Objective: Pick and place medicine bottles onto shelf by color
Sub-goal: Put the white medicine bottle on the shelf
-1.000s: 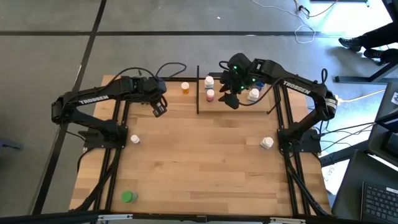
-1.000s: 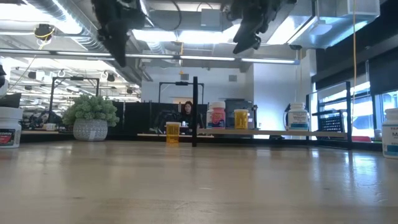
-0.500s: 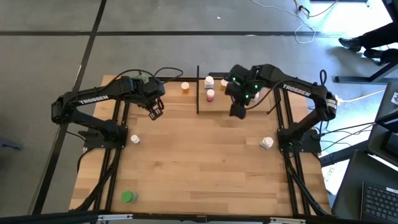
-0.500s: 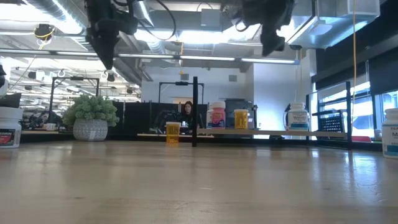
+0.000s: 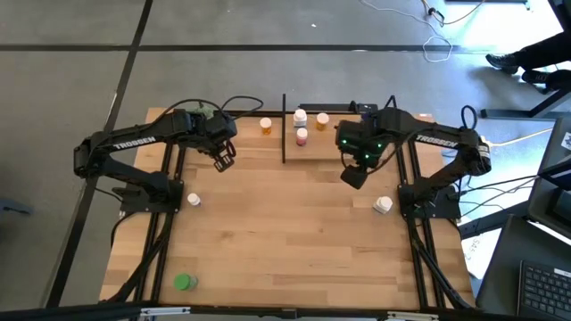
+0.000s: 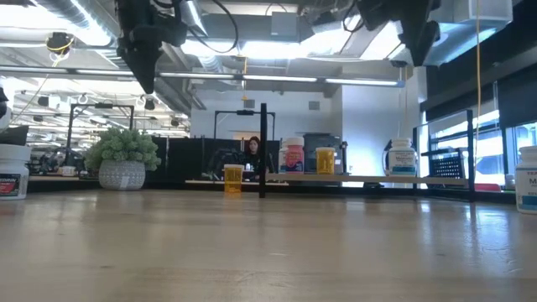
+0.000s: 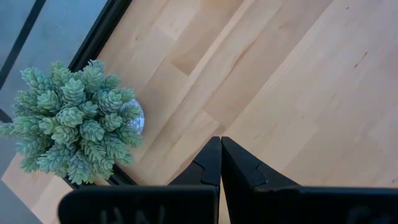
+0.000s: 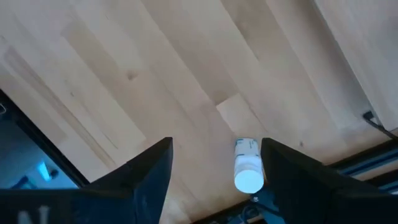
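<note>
My right gripper (image 5: 352, 174) hangs open above the table, just in front of the shelf (image 5: 357, 150), fingers pointing down and holding nothing. A white medicine bottle (image 8: 247, 165) stands on the table below it, off to one side near one finger, and shows again as the white bottle (image 5: 383, 205). On the shelf stand a white bottle (image 5: 300, 117), a pink-red one (image 5: 302, 135) and an orange one (image 5: 322, 120). Another orange bottle (image 5: 266, 126) stands left of the shelf. My left gripper (image 5: 223, 159) is shut and empty, high at the far left.
A white bottle (image 5: 194, 201) stands at the table's left and a green one (image 5: 185, 283) near the front left corner. A bushy plant (image 7: 74, 127) sits at the far left edge. The shelf's black post (image 5: 284, 129) rises between the arms. The middle of the table is bare wood.
My right gripper has swung from above the shelf toward the table's near and right edges, staying high and open, and has turned from a slant until its fingers point down. My left gripper has tipped a little without leaving its place.
</note>
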Motion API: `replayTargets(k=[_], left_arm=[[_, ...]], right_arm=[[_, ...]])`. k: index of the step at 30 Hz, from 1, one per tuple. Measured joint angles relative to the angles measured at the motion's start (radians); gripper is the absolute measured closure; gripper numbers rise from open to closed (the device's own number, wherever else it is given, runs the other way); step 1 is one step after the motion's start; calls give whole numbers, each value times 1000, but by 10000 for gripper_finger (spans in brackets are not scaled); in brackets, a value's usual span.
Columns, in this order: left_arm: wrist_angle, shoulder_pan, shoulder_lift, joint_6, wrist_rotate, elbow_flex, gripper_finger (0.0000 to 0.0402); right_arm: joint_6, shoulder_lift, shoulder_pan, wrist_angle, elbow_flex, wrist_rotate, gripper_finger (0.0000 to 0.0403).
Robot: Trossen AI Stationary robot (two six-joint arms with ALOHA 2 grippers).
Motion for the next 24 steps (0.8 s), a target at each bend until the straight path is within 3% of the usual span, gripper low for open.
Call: replayTargets(k=[7,15,24], left_arm=[[42,0,0,69,0,0,401],[117,0,0,153,63,0,401],[127,0,0,157,67,0,401]], right_arm=[[161,-48,10,0,-69,69,159],[229,-83,10,-3,-295,53,159],[223,-105,47,3,-499,-28,159]])
